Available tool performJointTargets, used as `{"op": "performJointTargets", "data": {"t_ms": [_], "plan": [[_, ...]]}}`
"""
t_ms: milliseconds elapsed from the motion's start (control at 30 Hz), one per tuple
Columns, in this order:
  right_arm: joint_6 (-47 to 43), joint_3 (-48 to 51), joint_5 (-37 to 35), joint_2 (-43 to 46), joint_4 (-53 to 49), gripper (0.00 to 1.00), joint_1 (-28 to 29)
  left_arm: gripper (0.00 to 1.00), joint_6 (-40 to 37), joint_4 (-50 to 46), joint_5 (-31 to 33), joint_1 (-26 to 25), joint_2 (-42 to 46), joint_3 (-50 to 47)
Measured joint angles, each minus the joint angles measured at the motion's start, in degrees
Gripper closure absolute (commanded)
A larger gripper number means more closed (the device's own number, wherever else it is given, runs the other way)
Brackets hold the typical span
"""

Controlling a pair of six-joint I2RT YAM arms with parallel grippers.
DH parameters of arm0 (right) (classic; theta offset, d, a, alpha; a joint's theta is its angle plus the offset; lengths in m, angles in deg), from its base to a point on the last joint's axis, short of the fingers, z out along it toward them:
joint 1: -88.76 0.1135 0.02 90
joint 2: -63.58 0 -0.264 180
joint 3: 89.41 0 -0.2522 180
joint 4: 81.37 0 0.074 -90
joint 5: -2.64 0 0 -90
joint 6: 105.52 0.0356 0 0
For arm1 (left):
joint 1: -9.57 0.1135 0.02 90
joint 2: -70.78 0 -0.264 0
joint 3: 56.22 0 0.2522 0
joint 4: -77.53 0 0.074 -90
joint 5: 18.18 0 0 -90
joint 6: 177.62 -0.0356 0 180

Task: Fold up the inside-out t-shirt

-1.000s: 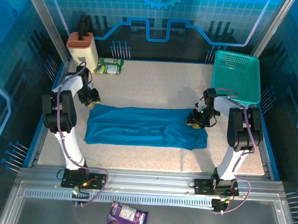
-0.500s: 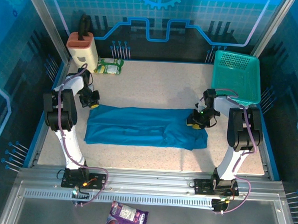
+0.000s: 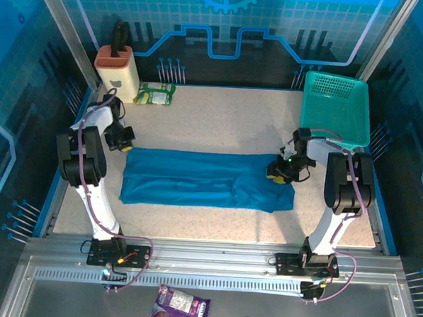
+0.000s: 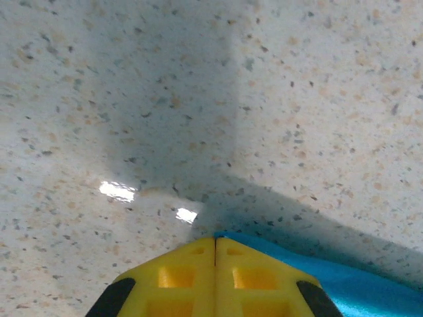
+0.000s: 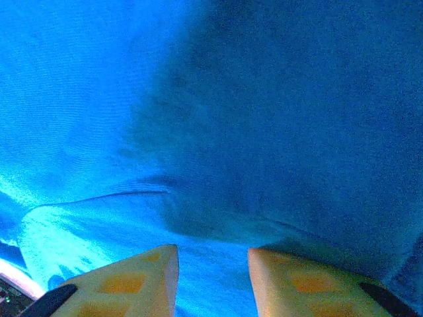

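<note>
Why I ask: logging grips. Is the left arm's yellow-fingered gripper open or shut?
Shut: left gripper's yellow fingers meet, a corner of cloth pinched between them, over the speckled table beside the blue-teal cloth t-shirt.

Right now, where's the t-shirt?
Top view: the blue t-shirt lies as a flat band across the middle of the table. Its right end is under the right claw; the left claw holds its far-left corner.

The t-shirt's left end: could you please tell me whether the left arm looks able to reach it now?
Yes: the left hand, shut, already holds the t-shirt's far left corner.
</note>
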Motion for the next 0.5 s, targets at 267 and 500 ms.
{"op": "performJointTargets", "data": {"t_ms": [267,500], "plan": [[0.0,0.6,0.5,0.3,0.6,0.65,-0.2,1.0,0.0,-0.5,1.7,0.0,-2.4,1.1],[1.6,2.3,0.8,3.6,2.4,0.63,-0.4,0.88,0.2,-0.5,1.7,0.0,-3.0,1.6]]}}
